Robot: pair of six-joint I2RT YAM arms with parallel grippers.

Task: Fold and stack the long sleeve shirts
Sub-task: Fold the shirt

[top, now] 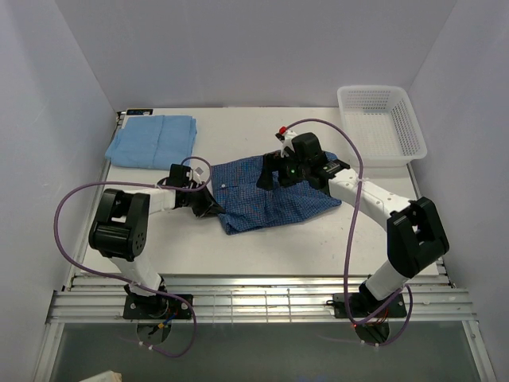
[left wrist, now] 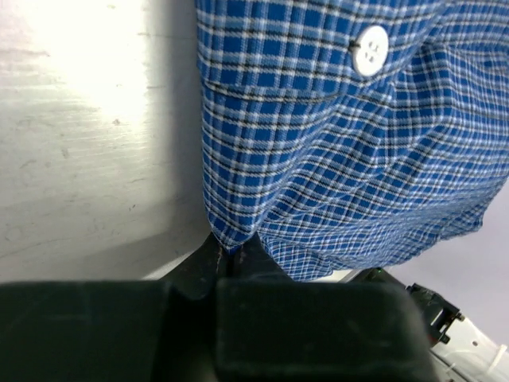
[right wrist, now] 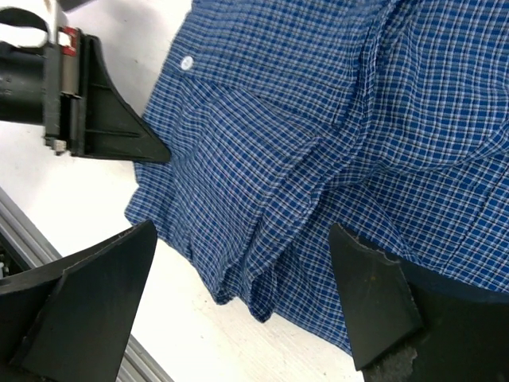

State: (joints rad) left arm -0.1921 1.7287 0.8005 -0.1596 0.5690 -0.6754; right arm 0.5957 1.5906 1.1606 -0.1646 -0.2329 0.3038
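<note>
The left gripper (left wrist: 229, 253) pinches a corner of the checked shirt (left wrist: 350, 159); the right gripper (right wrist: 238, 290) hangs spread above it. The cloth looks soft, light and limp, best gripped at hems and corners.

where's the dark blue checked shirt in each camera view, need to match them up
Top external: the dark blue checked shirt lies mid-table, with the left hand at its left edge.
Left wrist: it fills the upper right, its corner running down into that hand's fingertips.
Right wrist: it covers most of the frame, under the open right hand.
Shared landmark: the left hand pinching the shirt's edge shows in all three views.
</note>
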